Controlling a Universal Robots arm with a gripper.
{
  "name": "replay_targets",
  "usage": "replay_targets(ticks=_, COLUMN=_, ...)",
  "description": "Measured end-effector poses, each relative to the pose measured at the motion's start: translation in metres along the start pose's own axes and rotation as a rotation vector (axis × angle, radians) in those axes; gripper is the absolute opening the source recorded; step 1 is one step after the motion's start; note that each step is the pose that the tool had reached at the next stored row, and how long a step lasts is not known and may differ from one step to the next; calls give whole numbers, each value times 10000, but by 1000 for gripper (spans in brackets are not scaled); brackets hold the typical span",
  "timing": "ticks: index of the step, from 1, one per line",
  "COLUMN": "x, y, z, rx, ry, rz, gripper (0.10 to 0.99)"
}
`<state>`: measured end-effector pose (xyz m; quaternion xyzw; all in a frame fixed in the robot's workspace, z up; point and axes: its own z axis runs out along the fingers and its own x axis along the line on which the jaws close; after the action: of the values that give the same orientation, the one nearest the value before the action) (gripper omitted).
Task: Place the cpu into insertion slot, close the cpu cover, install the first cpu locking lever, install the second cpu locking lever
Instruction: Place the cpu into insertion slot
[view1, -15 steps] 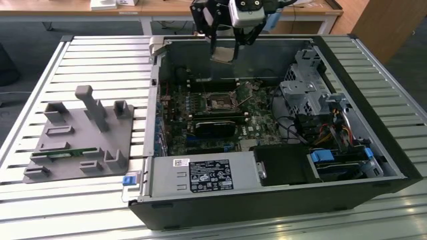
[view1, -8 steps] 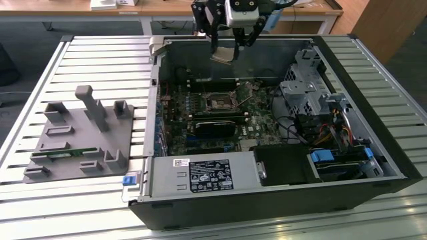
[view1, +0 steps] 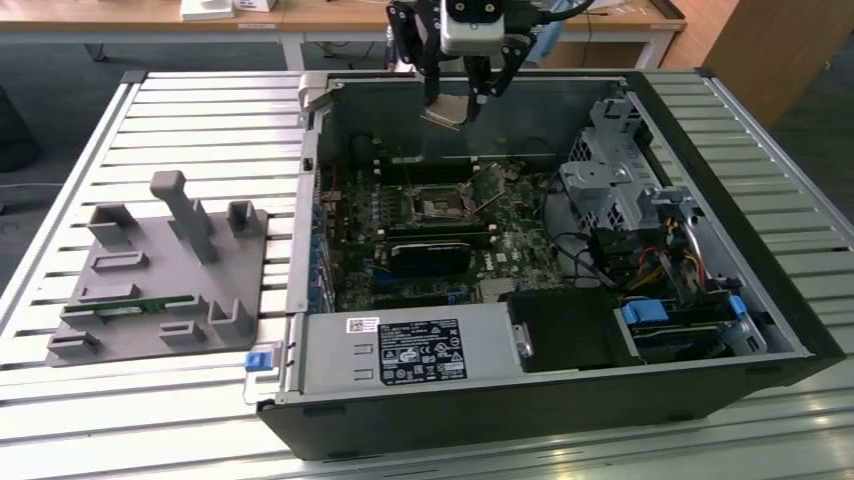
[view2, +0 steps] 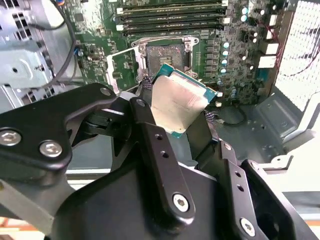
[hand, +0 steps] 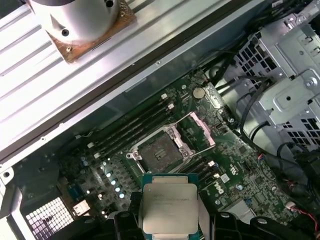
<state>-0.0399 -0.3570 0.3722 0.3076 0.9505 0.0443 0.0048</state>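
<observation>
Exterior view takes in much of the slatted bench (view1: 214, 120) and the open PC case (view1: 400, 410) on it, gripper (view1: 455, 106) hanging above the case. Both wrist views get closer: insertion slot (hand: 159, 151) sits bare, well below the fingers (view2: 150, 130), with the cpu cover (hand: 200, 131) flipped open beside it. The cpu (hand: 167, 207) is clamped between the fingers by its edges, tilted, metal top facing the first wrist view. It's square, so no long axis.

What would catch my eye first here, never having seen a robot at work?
The open computer case, green board exposed, lies on a slatted table in the exterior view's middle. Above the case, the robot's hand grips the cpu, a small silvery chip, in mid-air. On the board, the insertion slot sits empty, the cpu cover swung open at its edge.
</observation>
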Motion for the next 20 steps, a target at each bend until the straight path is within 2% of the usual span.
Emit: replay_targets(ticks=20, x=0, y=-2, z=20, rx=-19, ry=-267, rz=2815, gripper=525)
